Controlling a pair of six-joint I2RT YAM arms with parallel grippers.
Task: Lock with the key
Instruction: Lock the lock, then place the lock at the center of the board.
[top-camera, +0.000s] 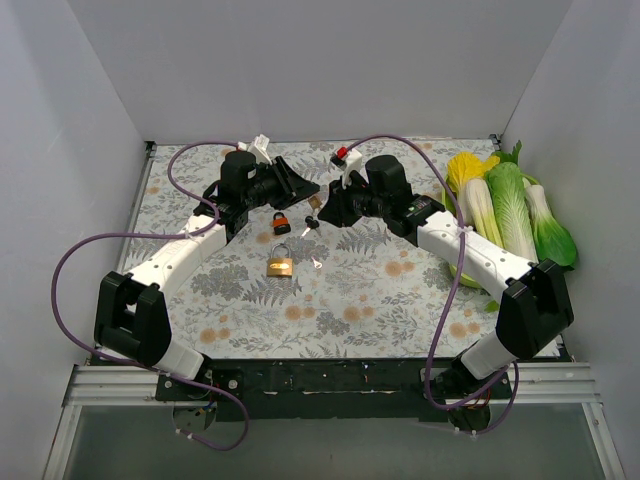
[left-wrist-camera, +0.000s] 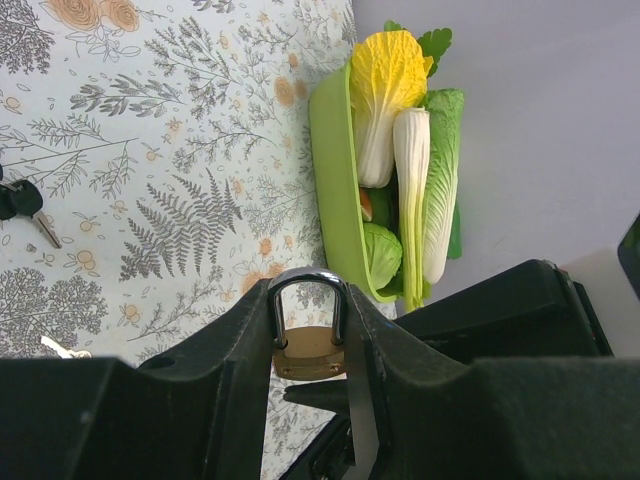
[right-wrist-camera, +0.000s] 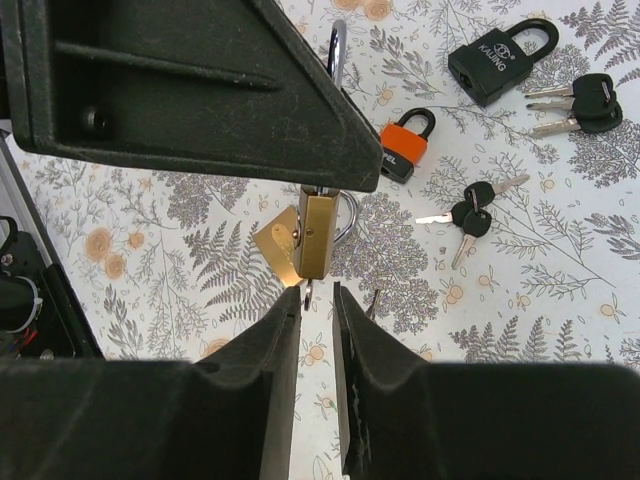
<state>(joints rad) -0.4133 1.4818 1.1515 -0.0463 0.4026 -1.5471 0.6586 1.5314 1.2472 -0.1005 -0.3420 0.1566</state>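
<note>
- Brass padlock hangs from the left claw, whose two black fingers pinch the steel shackle from either side; holding it by the loop leaves the body free beyond the fingertips, keyhole end pointing outward
- Facing that end head-on is the right claw, with the padlock just ahead of its tips, near but not touching; I judge this to be the line-up for feeding a key in
- Its jaws stand narrow, with a slit of daylight between them; a sliver of metal at one fingertip may be a key blade, but I cannot tell whether anything is truly pinched
- Ahead of the right claw and off to its right lie an orange padlock, a black padlock and loose black-headed keys, all well apart from the held lock
- A second brass padlock lies flat on the cloth below the meeting claws
- Held only by its loop, the lock could swivel when pushed, so the approach wants to be straight and gentle
</note>
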